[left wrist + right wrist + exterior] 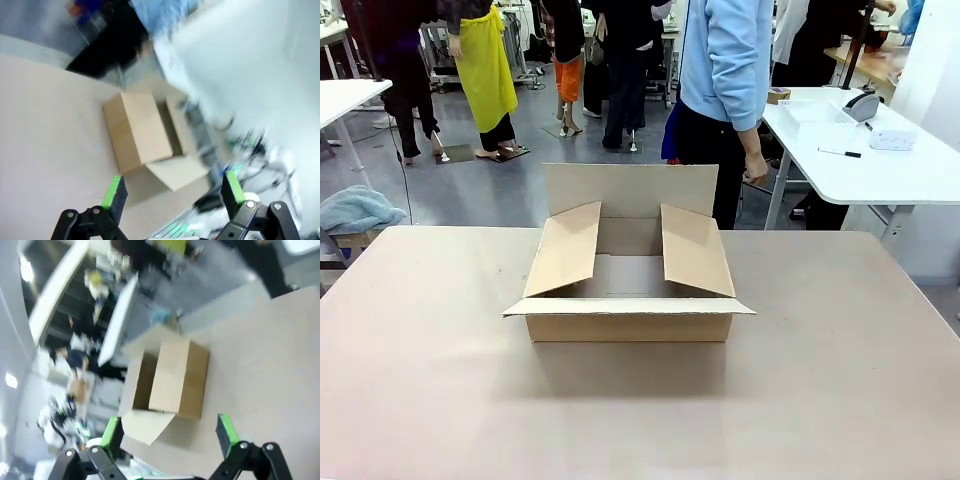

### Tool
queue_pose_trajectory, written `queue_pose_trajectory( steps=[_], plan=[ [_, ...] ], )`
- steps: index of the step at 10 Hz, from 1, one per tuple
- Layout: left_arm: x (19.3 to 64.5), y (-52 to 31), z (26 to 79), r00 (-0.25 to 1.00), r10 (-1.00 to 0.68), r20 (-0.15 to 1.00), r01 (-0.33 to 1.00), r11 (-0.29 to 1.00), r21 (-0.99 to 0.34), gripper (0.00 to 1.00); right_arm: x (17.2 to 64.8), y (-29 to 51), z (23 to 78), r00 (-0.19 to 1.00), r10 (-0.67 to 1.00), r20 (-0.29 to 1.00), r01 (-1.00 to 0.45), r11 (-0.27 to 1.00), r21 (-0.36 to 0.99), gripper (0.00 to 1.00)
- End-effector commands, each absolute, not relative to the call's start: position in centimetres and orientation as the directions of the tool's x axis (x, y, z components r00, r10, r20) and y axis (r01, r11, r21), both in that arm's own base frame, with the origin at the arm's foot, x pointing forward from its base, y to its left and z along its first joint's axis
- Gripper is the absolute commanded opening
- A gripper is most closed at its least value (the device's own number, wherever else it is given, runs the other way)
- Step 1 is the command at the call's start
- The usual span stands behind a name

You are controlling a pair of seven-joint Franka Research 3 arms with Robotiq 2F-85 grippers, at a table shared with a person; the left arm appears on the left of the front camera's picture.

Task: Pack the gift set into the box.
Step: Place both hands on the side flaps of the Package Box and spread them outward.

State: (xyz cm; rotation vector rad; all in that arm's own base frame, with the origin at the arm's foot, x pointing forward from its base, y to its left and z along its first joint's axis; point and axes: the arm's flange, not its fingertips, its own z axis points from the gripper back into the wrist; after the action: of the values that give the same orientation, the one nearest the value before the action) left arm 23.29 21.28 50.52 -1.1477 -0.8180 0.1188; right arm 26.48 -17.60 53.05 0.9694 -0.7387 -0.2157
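Step in hand: the very start, by my reading. The box (630, 290) stands open mid-table (440, 380), and what shows of its floor is bare cardboard. Nothing packed yet.

Flaps: the far one stands upright and the near one is folded out flat toward the robot. The two side flaps lean inward over the opening (they narrow the mouth a good deal).

Left gripper (172, 186): fingers spread wide, nothing btwn the green pads. It sits high above the table, with the box (145, 135) well ahead of and below the tips. No contact.

Right gripper (168, 429): same story, fingers spread and empty. The box (172, 380) lies well apart beyond the tips. Both wrist views are blurred, so fine detail is poor.

A person (725, 60) in a light blue top stands at the far edge behind the box, one hand (756, 170) hanging down. Can't tell if it holds anything.

Next move, as I judge it: the gift set has to come to hand first. It then goes in level, lowered straight down btwn the leaning side flaps. Risk: a tray edge catching a flap and tipping the contents. One flap may need nudging outward first.
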Motion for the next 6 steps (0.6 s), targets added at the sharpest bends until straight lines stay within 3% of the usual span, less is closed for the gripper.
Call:
queue_pose_trajectory(
  steps=[1, 2, 3, 6],
  plan=[
    [22.0, 22.3, 45.8, 0.636, 0.624, 0.453, 0.289, 0.352, -0.890, 1.00, 24.4, -19.4, 48.2, 0.681, -0.597, 0.424, -0.098, 0.500, 0.861, 1.00],
    [21.7, 21.9, 44.6, 0.612, 0.653, 0.446, 0.251, 0.373, -0.893, 1.00, 24.3, -19.9, 46.4, 0.670, -0.629, 0.394, -0.020, 0.516, 0.857, 1.00],
    [21.4, 24.7, 48.2, 0.663, 0.592, 0.459, 0.274, 0.379, -0.884, 1.00, 24.9, -20.8, 51.8, 0.698, -0.569, 0.436, -0.097, 0.528, 0.844, 1.00],
    [21.4, 24.7, 48.2, 0.663, 0.592, 0.459, 0.274, 0.379, -0.884, 1.00, 24.9, -20.8, 51.8, 0.698, -0.569, 0.436, -0.097, 0.528, 0.844, 1.00]
  ],
)
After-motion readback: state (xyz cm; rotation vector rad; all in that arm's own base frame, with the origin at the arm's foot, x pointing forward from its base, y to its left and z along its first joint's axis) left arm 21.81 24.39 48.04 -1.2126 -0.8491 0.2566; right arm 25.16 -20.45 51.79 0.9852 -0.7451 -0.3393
